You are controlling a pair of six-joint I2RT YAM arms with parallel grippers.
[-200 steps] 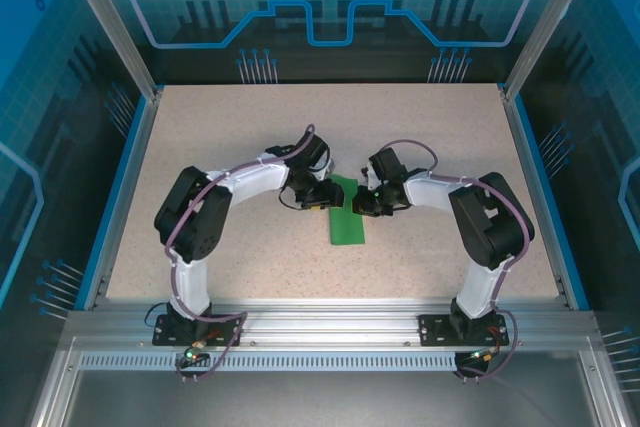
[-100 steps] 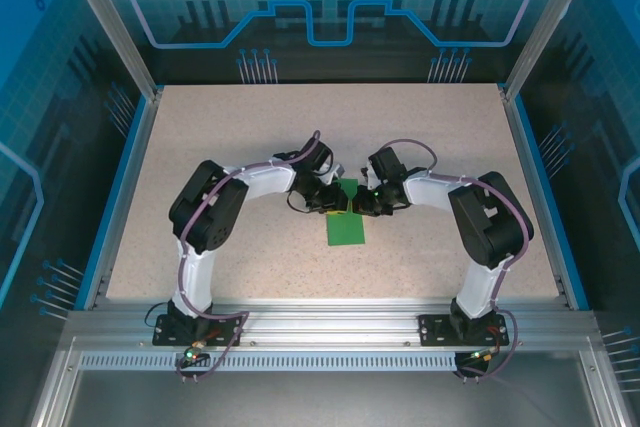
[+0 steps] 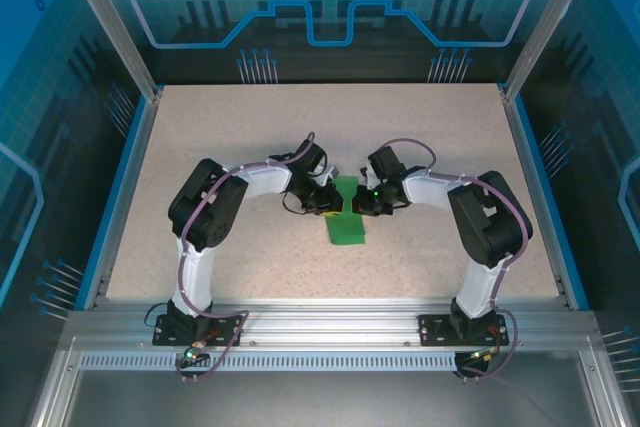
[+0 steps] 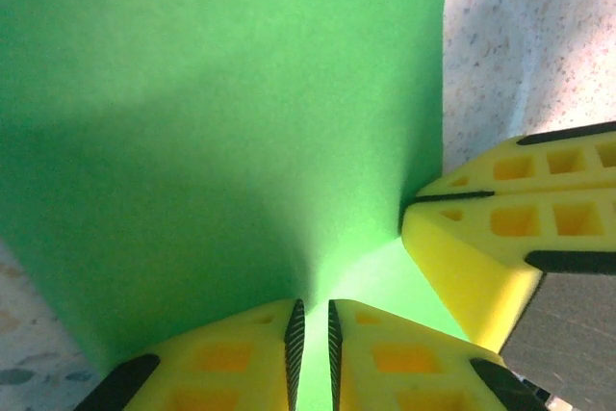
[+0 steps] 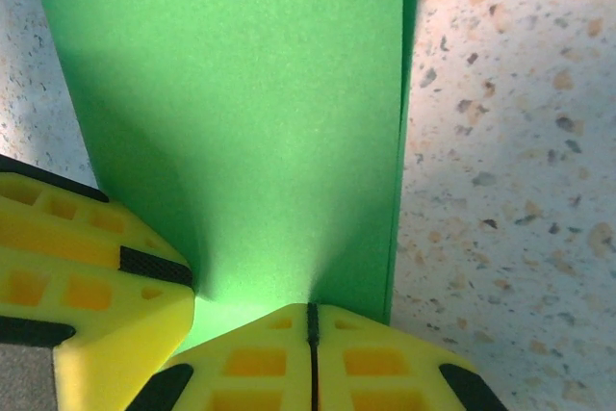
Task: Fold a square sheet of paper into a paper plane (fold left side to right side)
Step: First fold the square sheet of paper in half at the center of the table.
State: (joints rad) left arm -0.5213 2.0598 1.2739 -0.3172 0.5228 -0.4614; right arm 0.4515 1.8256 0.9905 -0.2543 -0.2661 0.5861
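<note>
**Item: paper** (image 3: pixel 347 227). A green sheet already narrowed to a long strip. It sits at the centre of the surface (image 3: pixel 220 147), with its length running from the far edge toward the near edge. The near end lies flat and looks wider. The middle is partly covered where both end effectors meet it.

**Item: left end effector** (image 3: pixel 330 203). It is at the strip's left edge. In its wrist view the yellow fingers (image 4: pixel 231 353) stand almost together, leaving a thin slit with green paper running into it, so it is judged not to be pinching the paper.

**Item: right end effector** (image 3: pixel 364 201). It is at the strip's right edge, opposite the left one. In its wrist view the fingers (image 5: pixel 385 358) are pressed together on the paper's edge.

**Change noted.** A second ago the left arm's elbow was farther toward the surface's left edge, and the strip lay flat with straight sides. Since then the elbow has moved inward, the left end effector has nearly closed its fingers, and the paper between the end effectors has bowed. Both wrist views show a soft curve with a shaded hollow.

**Bearing on task.** This is judged to be the left-to-right fold in progress. The left side is under the left end effector and the right side is anchored, but no crease has been pressed yet. Whether the edges line up cannot be told from these views. There is a risk that the thin sheet buckles unevenly under the fingers.
</note>
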